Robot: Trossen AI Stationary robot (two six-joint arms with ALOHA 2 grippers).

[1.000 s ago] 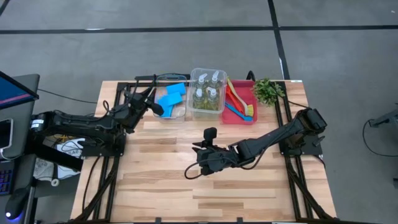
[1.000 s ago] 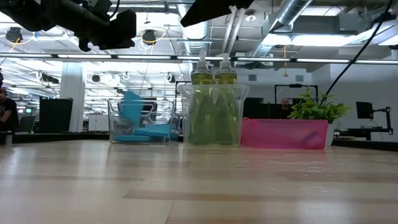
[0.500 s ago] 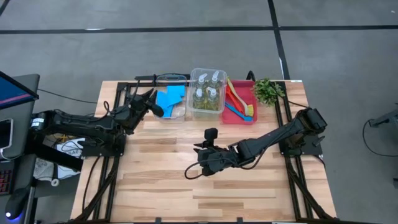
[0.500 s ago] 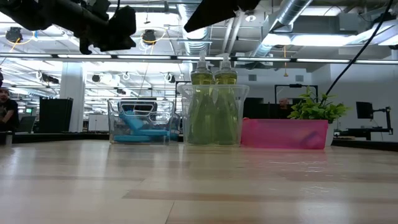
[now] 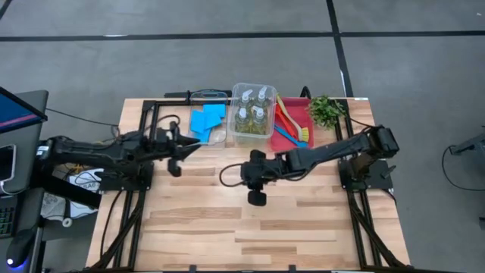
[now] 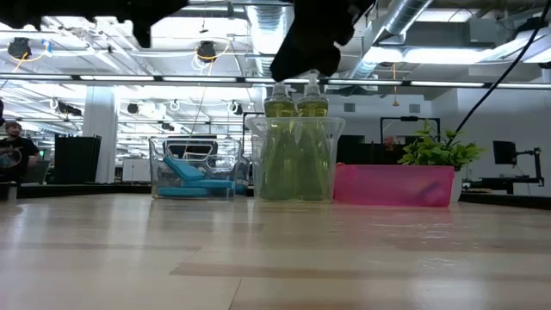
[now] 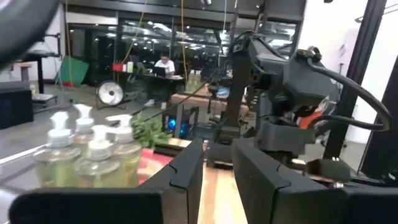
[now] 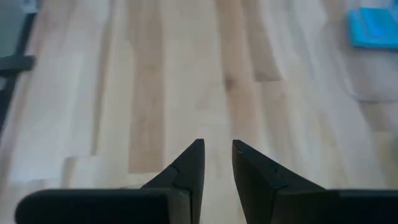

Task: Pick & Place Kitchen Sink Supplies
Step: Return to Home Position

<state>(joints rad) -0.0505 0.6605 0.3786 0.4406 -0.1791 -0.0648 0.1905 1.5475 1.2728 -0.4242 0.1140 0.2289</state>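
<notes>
Back of counter (image 5: 227,220), three bins in a row. Sponges (image 5: 206,119) in bin nearest left pincer (image 5: 188,145); bottles (image 5: 252,111) beyond right pincer (image 5: 244,173); brushes (image 5: 288,121) next, plant (image 5: 326,111) outermost.

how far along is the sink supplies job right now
It looks sorted: sponges lie in the clear bin, four bottles stand in the middle bin, brushes lie in the red bin. The left gripper and right gripper hold nothing. Nothing shows loose on the table.
</notes>
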